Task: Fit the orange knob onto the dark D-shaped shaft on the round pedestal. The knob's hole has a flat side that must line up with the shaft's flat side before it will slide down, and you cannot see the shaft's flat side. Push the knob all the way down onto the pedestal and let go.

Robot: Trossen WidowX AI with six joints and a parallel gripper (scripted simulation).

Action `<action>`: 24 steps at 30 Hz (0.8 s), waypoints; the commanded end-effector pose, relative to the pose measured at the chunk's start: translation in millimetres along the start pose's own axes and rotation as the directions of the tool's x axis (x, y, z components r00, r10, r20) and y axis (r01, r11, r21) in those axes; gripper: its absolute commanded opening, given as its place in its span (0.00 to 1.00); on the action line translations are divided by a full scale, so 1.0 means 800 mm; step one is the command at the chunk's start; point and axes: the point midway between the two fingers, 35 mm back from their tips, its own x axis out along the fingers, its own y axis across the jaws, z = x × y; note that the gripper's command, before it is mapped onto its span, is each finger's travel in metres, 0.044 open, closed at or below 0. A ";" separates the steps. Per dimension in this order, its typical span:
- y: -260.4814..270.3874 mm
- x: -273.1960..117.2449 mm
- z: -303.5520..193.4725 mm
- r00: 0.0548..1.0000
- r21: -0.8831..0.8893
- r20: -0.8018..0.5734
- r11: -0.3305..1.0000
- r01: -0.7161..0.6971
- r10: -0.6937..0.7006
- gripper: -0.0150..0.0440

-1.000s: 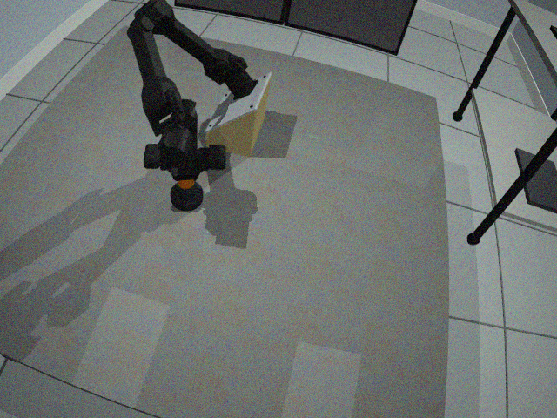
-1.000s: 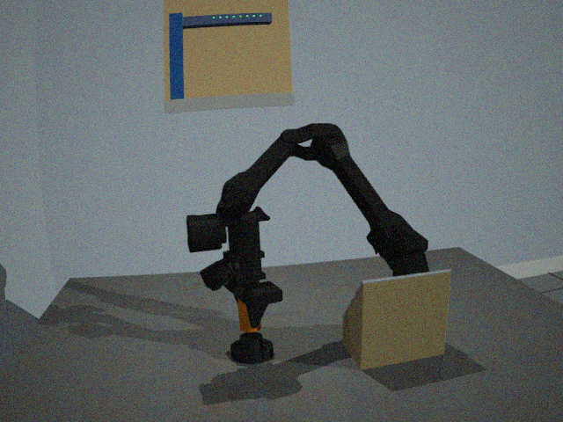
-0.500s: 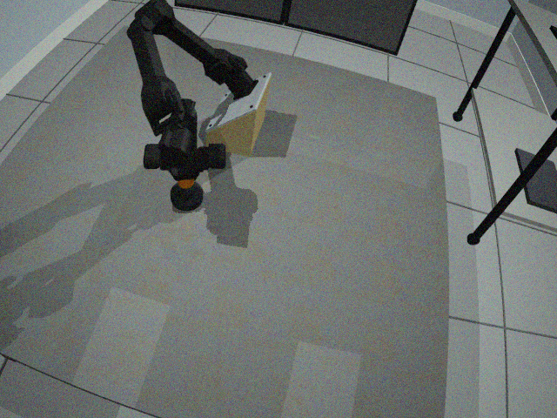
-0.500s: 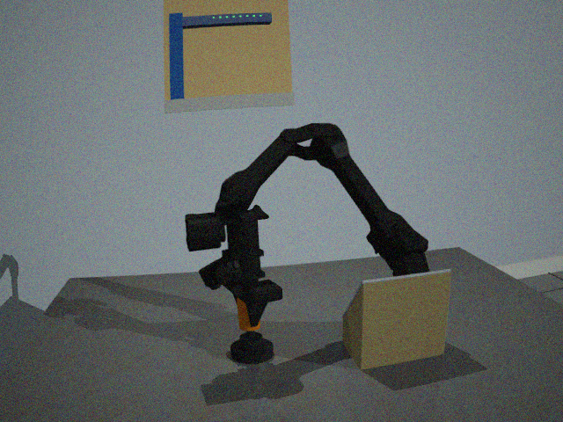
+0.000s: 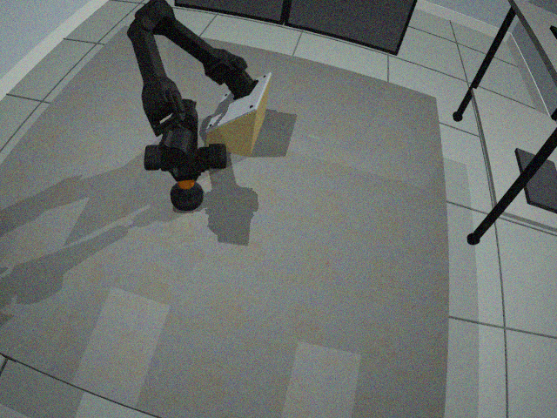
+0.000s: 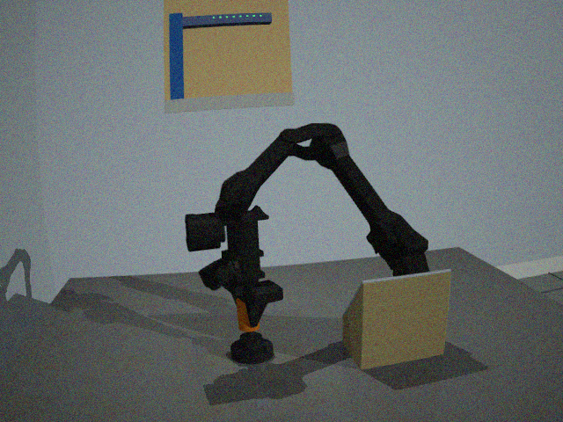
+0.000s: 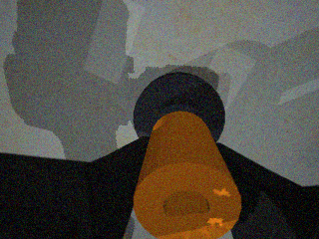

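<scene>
The orange knob (image 5: 186, 185) (image 6: 243, 315) (image 7: 184, 141) is between the fingers of my gripper (image 5: 186, 178) (image 6: 248, 317) (image 7: 180, 145), which is shut on it. The knob leans slightly in the exterior view, its top toward the left. Its lower end is at or just above the raised middle of the dark round pedestal (image 5: 186, 198) (image 6: 252, 350) (image 7: 179, 87); I cannot tell whether they touch. In the wrist view a darker hole shows in the knob's near end face. The shaft and its flat side are hidden by the knob.
A wedge-shaped tan block (image 5: 233, 137) (image 6: 405, 317) with a pale sloping top stands by the arm's base, to the right of the pedestal in the exterior view. Shadows of the arm fall around the pedestal. A black-legged table (image 5: 517, 179) stands far right in the top view.
</scene>
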 end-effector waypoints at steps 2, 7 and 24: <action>0.000 0.002 -0.003 1.000 -0.006 0.000 1.000 0.001 -0.001 0.25; -0.001 0.003 -0.004 1.000 -0.006 0.000 1.000 0.001 -0.001 0.25; -0.001 0.003 -0.003 1.000 -0.006 0.000 1.000 0.001 -0.001 0.25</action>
